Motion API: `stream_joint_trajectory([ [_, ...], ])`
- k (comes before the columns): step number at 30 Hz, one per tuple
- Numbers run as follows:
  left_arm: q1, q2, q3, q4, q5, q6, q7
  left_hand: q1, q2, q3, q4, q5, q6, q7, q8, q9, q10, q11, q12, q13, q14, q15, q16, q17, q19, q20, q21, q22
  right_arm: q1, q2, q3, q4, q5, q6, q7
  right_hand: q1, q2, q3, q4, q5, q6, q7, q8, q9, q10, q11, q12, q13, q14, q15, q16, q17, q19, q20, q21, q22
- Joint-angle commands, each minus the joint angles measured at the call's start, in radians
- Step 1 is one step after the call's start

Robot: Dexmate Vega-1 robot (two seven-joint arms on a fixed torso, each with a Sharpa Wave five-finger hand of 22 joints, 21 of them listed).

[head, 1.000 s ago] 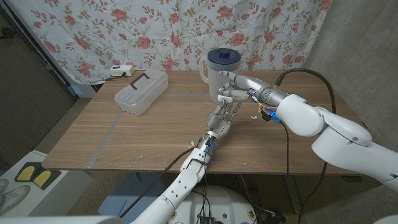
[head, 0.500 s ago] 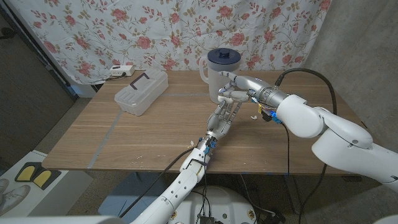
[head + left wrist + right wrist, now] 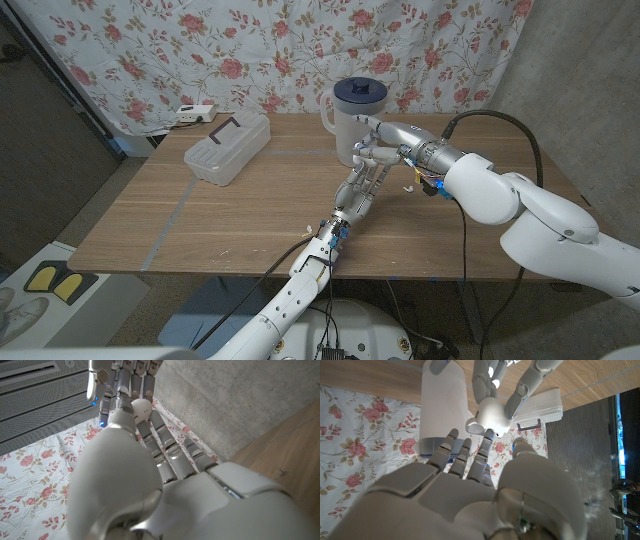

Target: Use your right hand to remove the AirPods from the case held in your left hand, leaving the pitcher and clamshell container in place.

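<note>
My left hand (image 3: 357, 190) is raised over the middle of the table and grips the white AirPods case (image 3: 371, 155) in its fingertips. In the right wrist view the case (image 3: 489, 415) is a rounded white shell with the left hand's fingers (image 3: 492, 375) wrapped around it. My right hand (image 3: 388, 135) comes in from the right, and its spread fingertips (image 3: 486, 436) touch the case with nothing seen between them. In the left wrist view the case (image 3: 142, 408) shows beyond my left hand (image 3: 150, 475), with the right hand's fingers (image 3: 120, 380) on it. No earbud can be made out.
A translucent pitcher (image 3: 355, 118) with a dark blue lid stands just behind both hands. The clear clamshell container (image 3: 228, 147) lies at the back left of the table. A small white piece (image 3: 408, 185) lies on the wood under my right arm. A floral cloth hangs behind.
The right hand's fingers have shifted slightly at the case. The left hand, pitcher and container stay where they were.
</note>
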Motion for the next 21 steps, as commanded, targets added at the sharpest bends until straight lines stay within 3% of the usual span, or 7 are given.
stream_joint_trajectory([
  [1, 0.000, 0.001, 0.008, -0.005, 0.009, -0.006, -0.002, 0.009, 0.035, 0.005, 0.007, 0.004, 0.038, 0.029, 0.046, 0.003, 0.007, -0.003, 0.003, 0.332, 0.001, -0.001, 0.001, 0.004, -0.003, -0.001, 0.001, 0.005, -0.017, -0.002, 0.011, -0.007, -0.010, 0.004, -0.001, 0.019, -0.002, 0.003, -0.015, 0.010, -0.007, 0.006, 0.002, 0.002, 0.023, -0.011, 0.020, 0.011, 0.013, -0.026, 0.002, 0.000, 0.006, -0.001, 0.006, 0.003],
  [3, 0.000, 0.003, 0.010, -0.007, 0.014, -0.008, 0.001, 0.006, 0.039, 0.006, 0.009, 0.004, 0.033, 0.029, 0.045, 0.003, 0.004, -0.002, 0.001, 0.331, -0.002, 0.000, -0.001, 0.002, -0.005, 0.002, 0.001, 0.005, -0.020, -0.004, 0.013, -0.009, -0.010, 0.006, 0.000, 0.021, 0.000, 0.006, -0.018, 0.010, -0.011, 0.003, 0.000, 0.002, 0.025, -0.028, 0.027, 0.018, 0.013, -0.026, 0.002, 0.001, 0.007, -0.002, 0.006, 0.003],
  [14, -0.004, 0.005, 0.016, -0.011, 0.020, -0.008, 0.001, 0.004, 0.041, 0.009, 0.011, 0.005, 0.030, 0.034, 0.046, 0.007, 0.000, -0.001, -0.001, 0.335, -0.005, -0.003, -0.003, 0.000, -0.007, 0.004, 0.000, 0.005, -0.043, -0.006, 0.019, -0.024, -0.030, 0.000, -0.023, 0.047, 0.008, 0.023, -0.039, 0.014, -0.017, -0.011, -0.002, 0.003, 0.023, -0.050, 0.056, 0.053, 0.020, -0.045, 0.004, 0.008, 0.005, -0.003, 0.005, 0.004],
  [21, 0.000, 0.010, 0.017, -0.019, 0.025, -0.013, 0.011, 0.000, 0.043, 0.011, 0.012, 0.005, 0.030, 0.034, 0.044, 0.005, 0.000, 0.001, -0.003, 0.337, -0.009, -0.002, -0.004, -0.001, -0.007, 0.005, 0.000, 0.005, -0.048, -0.004, 0.014, -0.031, -0.047, -0.010, -0.028, 0.091, 0.019, 0.053, -0.066, 0.019, -0.004, -0.028, 0.001, 0.003, 0.016, -0.069, 0.090, 0.095, 0.028, -0.062, 0.009, 0.018, 0.010, -0.015, 0.006, 0.004],
])
